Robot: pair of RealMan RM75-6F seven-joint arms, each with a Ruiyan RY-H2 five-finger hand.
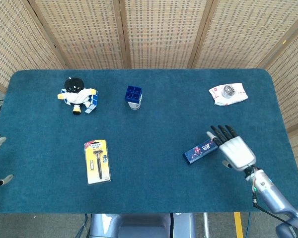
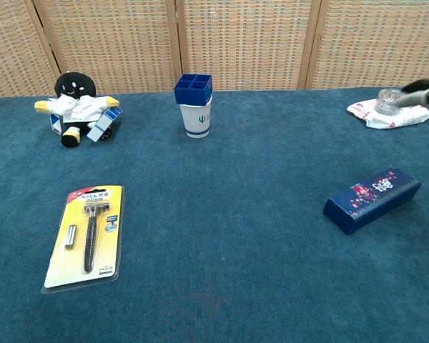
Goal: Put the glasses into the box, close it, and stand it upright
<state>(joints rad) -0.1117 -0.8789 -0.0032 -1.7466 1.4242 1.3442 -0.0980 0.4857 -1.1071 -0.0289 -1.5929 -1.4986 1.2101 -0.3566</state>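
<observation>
Just one closed box (image 1: 202, 149) lies flat beside the right hand (image 1: 234, 151), its fingers (image 1: 221, 132) spread, holding nothing.

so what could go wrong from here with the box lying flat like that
1. The box lies on its long side, closed, and the right hand is open beside it, not holding it. Standing it up means tipping a narrow box onto a small end, so it may topple back.
2. The soft table cloth could make that end unsteady.
3. No glasses show in either view, so whether they are inside cannot be checked.
</observation>
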